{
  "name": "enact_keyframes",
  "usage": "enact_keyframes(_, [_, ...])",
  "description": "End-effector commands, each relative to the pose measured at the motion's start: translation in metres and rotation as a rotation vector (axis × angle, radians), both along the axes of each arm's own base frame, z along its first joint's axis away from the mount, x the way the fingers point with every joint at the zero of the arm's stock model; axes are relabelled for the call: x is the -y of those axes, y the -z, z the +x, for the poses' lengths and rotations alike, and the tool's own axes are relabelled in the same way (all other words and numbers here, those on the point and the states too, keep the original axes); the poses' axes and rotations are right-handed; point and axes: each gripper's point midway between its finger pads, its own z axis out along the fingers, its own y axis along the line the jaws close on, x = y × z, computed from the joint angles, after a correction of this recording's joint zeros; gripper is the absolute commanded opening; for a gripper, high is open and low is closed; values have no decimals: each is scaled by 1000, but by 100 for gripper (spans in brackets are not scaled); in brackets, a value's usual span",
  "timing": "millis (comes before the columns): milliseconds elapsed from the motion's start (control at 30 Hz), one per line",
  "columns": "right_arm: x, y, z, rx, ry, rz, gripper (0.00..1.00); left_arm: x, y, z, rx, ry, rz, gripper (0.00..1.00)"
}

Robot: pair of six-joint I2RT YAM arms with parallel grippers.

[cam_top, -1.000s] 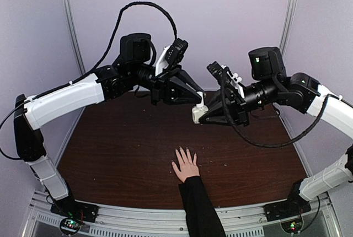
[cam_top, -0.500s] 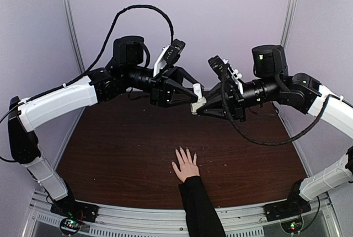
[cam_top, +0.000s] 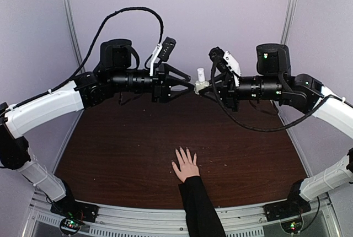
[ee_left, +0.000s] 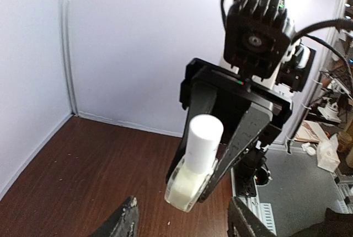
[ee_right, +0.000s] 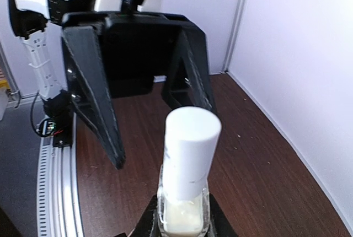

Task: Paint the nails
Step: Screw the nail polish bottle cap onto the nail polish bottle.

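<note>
A light-skinned hand [cam_top: 185, 165] in a black sleeve lies flat at the table's near middle, fingers spread; its nails are too small to make out. High above the table my right gripper [cam_top: 205, 87] is shut on a small clear bottle [cam_top: 200, 85] with a white cap. In the right wrist view the bottle [ee_right: 185, 193] stands upright in that gripper [ee_right: 185, 229]. My left gripper [cam_top: 189, 86] faces it, open and just left of the bottle. In the left wrist view its fingertips [ee_left: 124, 223] stand apart from the bottle [ee_left: 193, 165].
Brown table [cam_top: 121, 143] with pale walls on three sides. A metal rail [cam_top: 138, 215] with both arm bases runs along the near edge. A black cable [cam_top: 132, 11] loops above the left arm. Both arms meet high over the table's back middle.
My left gripper has opened, let go of the bottle and drawn back to the left. Both arms have moved at about the same height, the right one carrying the bottle. The hand has not moved.
</note>
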Motion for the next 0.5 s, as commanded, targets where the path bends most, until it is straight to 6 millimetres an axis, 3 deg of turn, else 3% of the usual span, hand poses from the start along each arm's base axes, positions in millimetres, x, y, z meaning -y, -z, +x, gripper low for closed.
enact_keyframes(0, [18, -4, 35, 34, 231, 4, 0, -13, -19, 31, -24, -217, -55, 55])
enact_keyframes(300, [27, 7, 64, 2, 413, -30, 0, -5, -23, 61, -109, -356, -99, 51])
enact_keyframes(467, [22, 13, 69, -22, 428, -42, 0, 10, -26, 60, -119, -327, -117, 50])
